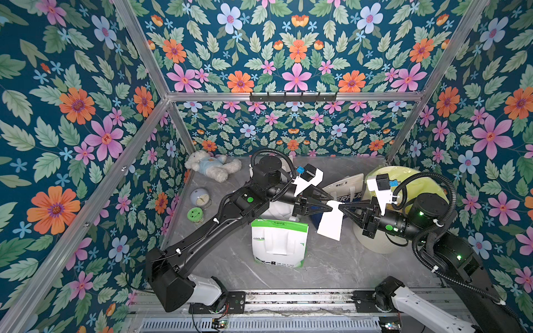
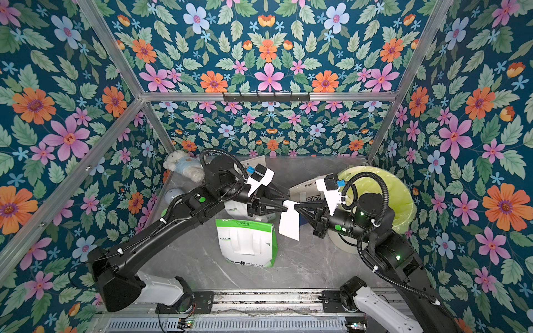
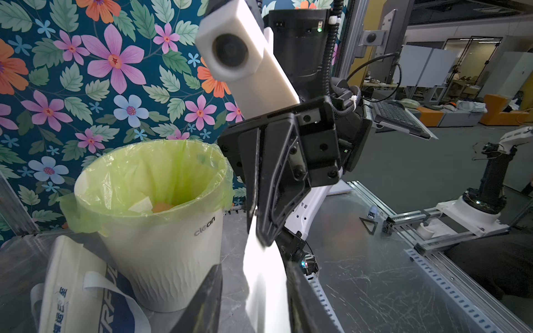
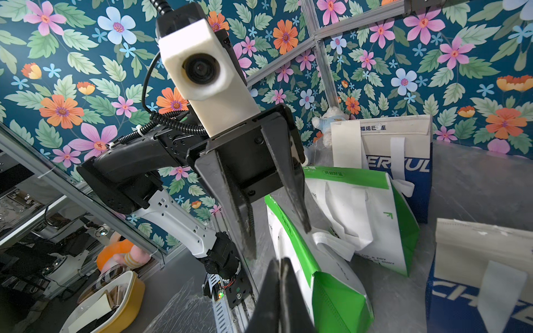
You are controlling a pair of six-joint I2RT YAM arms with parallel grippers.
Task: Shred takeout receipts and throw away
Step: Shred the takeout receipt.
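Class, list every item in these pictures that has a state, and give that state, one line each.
receipt: hanging in the air, pinched at its top edge.
right gripper: shut on the receipt.
left gripper: jaws apart, either side of the receipt.
bin: upright, lined, scraps inside.
green bag: standing, handles drooping.
teddy bear: lying down.

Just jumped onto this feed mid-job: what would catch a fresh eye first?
A white receipt hangs in mid-air over the middle of the table, pinched at its top by the shut right tool, with the left tool open around it from the other side. A cream bin with a yellow-green liner stands by the right arm, and a white-and-green bag sits on the table near the hanging sheet.
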